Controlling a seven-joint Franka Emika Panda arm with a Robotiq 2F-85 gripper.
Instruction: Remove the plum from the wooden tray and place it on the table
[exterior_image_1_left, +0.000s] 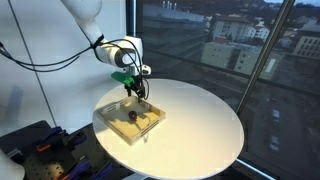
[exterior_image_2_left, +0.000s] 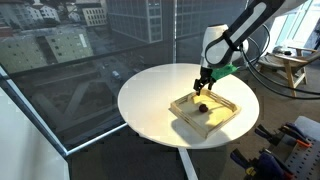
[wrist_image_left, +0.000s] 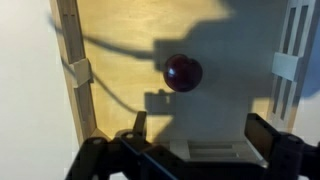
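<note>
Two fingers (wrist_image_left: 265, 135) of the gripper (wrist_image_left: 200, 132) stand wide apart with nothing between them. The plum (wrist_image_left: 183, 72) lies just ahead of their gap, clear of both tips, on the bare floor of the tray (wrist_image_left: 120, 50). In both exterior views the gripper (exterior_image_1_left: 133, 88) (exterior_image_2_left: 202, 85) hangs above the plum (exterior_image_1_left: 131, 115) (exterior_image_2_left: 201, 107) without touching it, and the tray (exterior_image_1_left: 152, 126) (exterior_image_2_left: 226, 116) under the tool rests on the table (exterior_image_1_left: 205, 125) (exterior_image_2_left: 150, 100), whose white top spreads well past the rim.
</note>
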